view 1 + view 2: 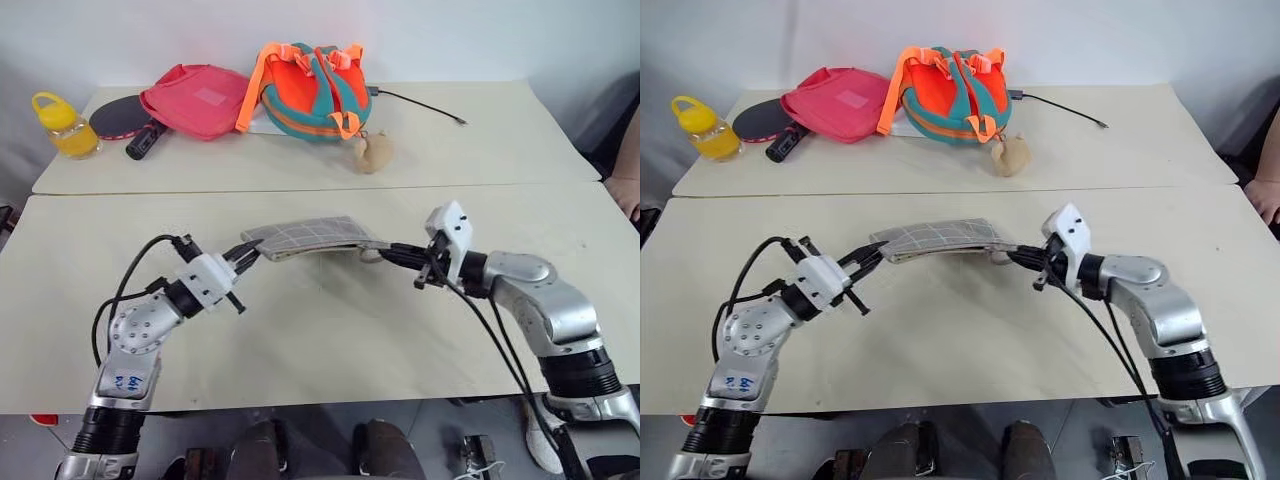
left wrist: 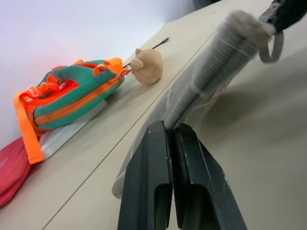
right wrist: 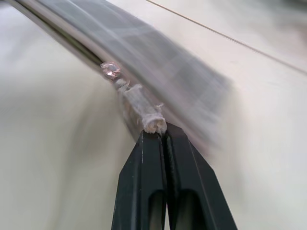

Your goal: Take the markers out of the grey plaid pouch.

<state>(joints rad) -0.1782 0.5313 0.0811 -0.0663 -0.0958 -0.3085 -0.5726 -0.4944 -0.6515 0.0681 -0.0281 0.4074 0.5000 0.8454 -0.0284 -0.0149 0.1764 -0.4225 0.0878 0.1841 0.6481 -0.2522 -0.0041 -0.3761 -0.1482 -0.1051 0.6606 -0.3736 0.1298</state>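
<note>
Over the beige desk (image 1: 300, 330), my left pincer (image 1: 248, 256) and right pincer (image 1: 388, 254) clamp the flat grey plaid fabric pouch (image 1: 310, 236) by its ends; markers not yet out.

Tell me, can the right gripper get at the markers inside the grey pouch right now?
Probably not. The right gripper is shut on the zipper pull of the grey plaid pouch, the left gripper is shut on its other end, and no markers show.
</note>
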